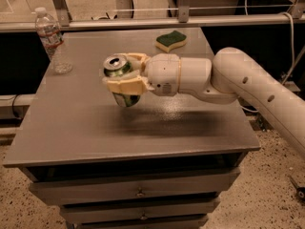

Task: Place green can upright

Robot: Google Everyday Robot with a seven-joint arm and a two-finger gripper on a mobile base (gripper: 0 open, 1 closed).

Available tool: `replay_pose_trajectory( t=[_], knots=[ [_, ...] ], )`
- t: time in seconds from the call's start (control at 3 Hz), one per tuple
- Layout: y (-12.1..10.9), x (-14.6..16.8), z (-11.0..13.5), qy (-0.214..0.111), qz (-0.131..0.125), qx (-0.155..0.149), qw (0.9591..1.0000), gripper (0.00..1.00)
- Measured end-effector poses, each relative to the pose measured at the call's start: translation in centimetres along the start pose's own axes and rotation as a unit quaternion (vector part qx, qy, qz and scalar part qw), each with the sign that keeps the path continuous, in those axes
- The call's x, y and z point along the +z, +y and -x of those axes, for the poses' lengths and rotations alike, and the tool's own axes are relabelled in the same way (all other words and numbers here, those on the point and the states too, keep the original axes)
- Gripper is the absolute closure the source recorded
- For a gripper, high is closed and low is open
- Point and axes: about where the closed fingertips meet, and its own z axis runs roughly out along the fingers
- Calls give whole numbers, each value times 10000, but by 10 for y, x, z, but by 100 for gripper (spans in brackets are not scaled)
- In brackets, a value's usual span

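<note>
The green can (119, 68) is held in my gripper (125, 76) above the middle of the grey table (86, 132). Its silver pull-tab top faces up and toward the camera, and its lower end shows below the cream fingers (125, 85). The can is roughly upright, slightly tilted, and clear of the table top. The white arm reaches in from the right.
A clear plastic water bottle (51, 41) stands at the table's back left corner. A green-and-yellow sponge (171, 40) lies at the back right. Drawers sit below the table's front edge. A rail runs behind the table.
</note>
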Motion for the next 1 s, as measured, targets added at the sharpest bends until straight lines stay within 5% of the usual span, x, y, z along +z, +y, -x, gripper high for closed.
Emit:
replay_pose_trajectory(
  t=[1.0],
  knots=[
    [7, -12, -34, -216, 112, 325, 9992, 30]
  ],
)
